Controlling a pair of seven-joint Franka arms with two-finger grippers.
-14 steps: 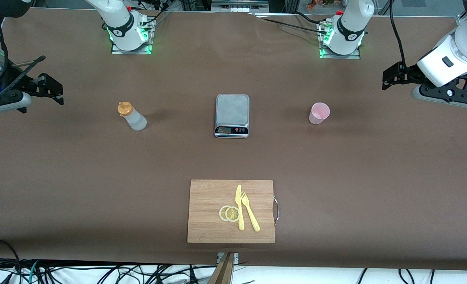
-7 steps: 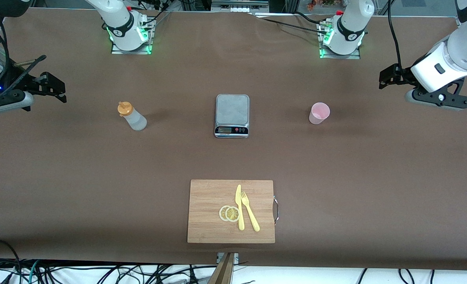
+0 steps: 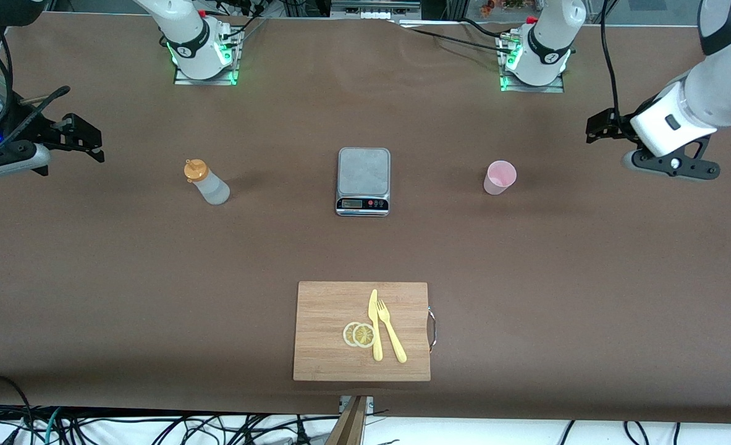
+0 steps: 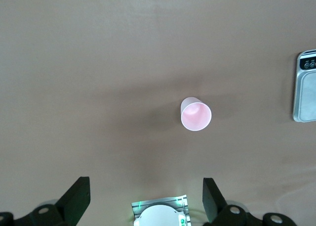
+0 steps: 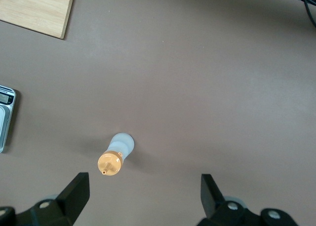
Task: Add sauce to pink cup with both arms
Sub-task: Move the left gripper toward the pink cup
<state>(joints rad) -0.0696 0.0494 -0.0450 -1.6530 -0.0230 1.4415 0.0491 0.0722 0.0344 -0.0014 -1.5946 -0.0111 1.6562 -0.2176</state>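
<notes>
Left tool [image 3: 600,128]: up in the air over the bare brown bench [image 3: 526,278] at the left arm's end, black fingers [image 4: 74,200] spread wide, nothing between them. It sits well apart from the cup.
Right tool [image 3: 87,139]: hanging over the right arm's end of the bench, fingers [image 5: 75,194] apart and empty, well clear of the bottle.
Sauce: the small translucent whitish squeeze bottle with the orange nozzle cap [image 3: 206,182] stands upright on the bench, toward the right arm's end, roughly level with the scale; no tool touches it. From the right wrist view the orange cap [image 5: 109,163] faces up at the camera.
Pink cup: the small pale pink tapered plastic tumbler [image 3: 499,177] stands upright, mouth open, on the bench toward the left arm's end, untouched. The left wrist view looks straight down into it [image 4: 196,114].
Scale: a grey kitchen scale with a silver plate [image 3: 363,180] sits between bottle and cup, nothing on its plate.
Board: a rectangular wooden cutting board [image 3: 328,309] lies nearer the front camera than the scale.
On the board: two pale lemon slices [image 3: 359,334] overlapping, just beside a yellow plastic knife [image 3: 375,324] and a yellow plastic fork [image 3: 391,330].
</notes>
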